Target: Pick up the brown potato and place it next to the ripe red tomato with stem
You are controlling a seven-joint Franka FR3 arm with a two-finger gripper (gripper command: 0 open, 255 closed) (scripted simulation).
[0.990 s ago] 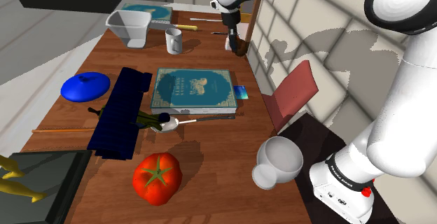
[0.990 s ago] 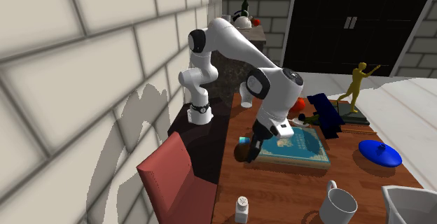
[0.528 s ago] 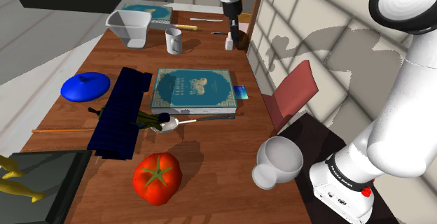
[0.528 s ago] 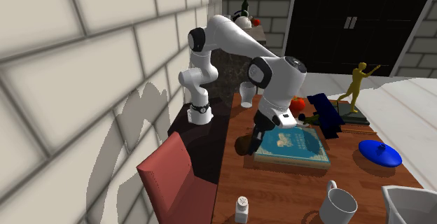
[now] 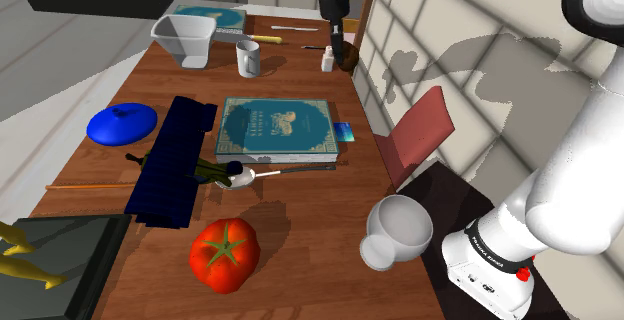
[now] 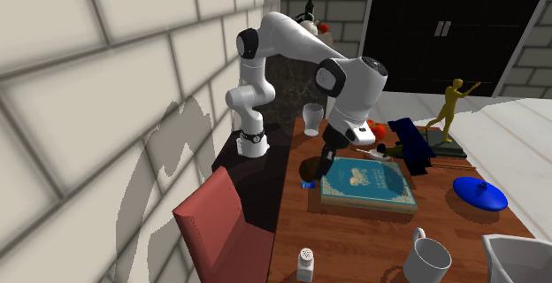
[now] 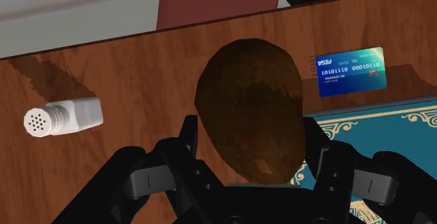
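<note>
A dark brown potato (image 7: 252,117) sits clasped between the two black fingers (image 7: 189,140) of my gripper (image 7: 250,144). In the shoulder view the gripper (image 5: 340,46) hangs above the table's far right edge with the potato (image 5: 347,62) under it. In the second exterior view the potato (image 6: 314,167) floats above the table beside the teal book (image 6: 369,184). The red tomato with a green stem (image 5: 224,253) rests near the table's front edge, far from the gripper, and the tomato (image 6: 377,132) also peeks out behind the arm.
Below the gripper lie a blue card (image 7: 349,71) and a white salt shaker (image 7: 63,116). The wooden table (image 5: 300,218) carries the teal book (image 5: 278,128), a mug (image 5: 248,58), a white tub (image 5: 187,38), a blue lid (image 5: 121,123), a dark blue object (image 5: 172,158) and a glass bowl (image 5: 397,230). A red chair (image 5: 415,133) stands at the right edge.
The gripper has risen from the table surface with the potato in it, and the arm's elbow has swung upward. Everything else on the table stays put.
</note>
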